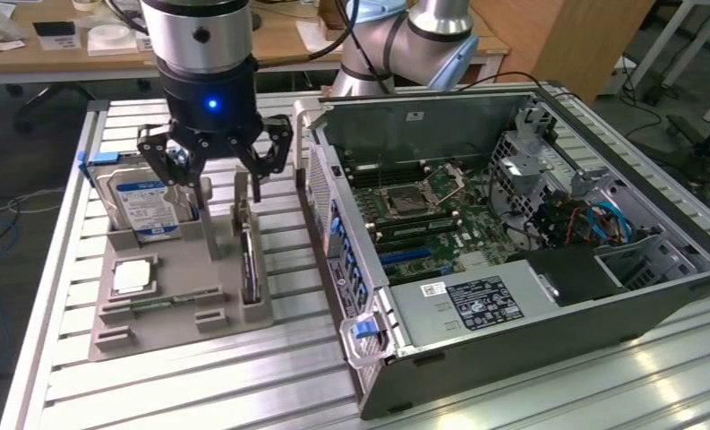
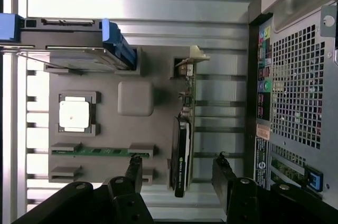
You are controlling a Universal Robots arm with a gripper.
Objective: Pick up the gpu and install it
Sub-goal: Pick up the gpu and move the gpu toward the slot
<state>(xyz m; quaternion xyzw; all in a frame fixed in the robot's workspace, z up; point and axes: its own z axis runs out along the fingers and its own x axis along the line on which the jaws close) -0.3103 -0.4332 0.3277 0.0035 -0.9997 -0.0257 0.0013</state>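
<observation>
The gpu (image 1: 250,258) is a thin black card standing on edge in a slot of the grey holder (image 1: 193,269), beside the open computer case (image 1: 510,233). In the wrist view the gpu (image 2: 182,147) runs lengthwise with its silver bracket (image 2: 191,61) at the far end. My gripper (image 1: 226,193) hangs open above the holder, over the card in the exterior view. The wrist view has the gripper (image 2: 178,163) straddling the card, one finger on each side, apart from it. Nothing is held.
In the same grey holder (image 2: 111,129) sit a hard drive (image 1: 140,204) with a blue-white label, a square processor (image 1: 133,278) and a green memory stick (image 1: 169,300). The case lies on its side with the motherboard (image 1: 421,210) exposed. The slatted aluminium table (image 1: 211,394) carries everything.
</observation>
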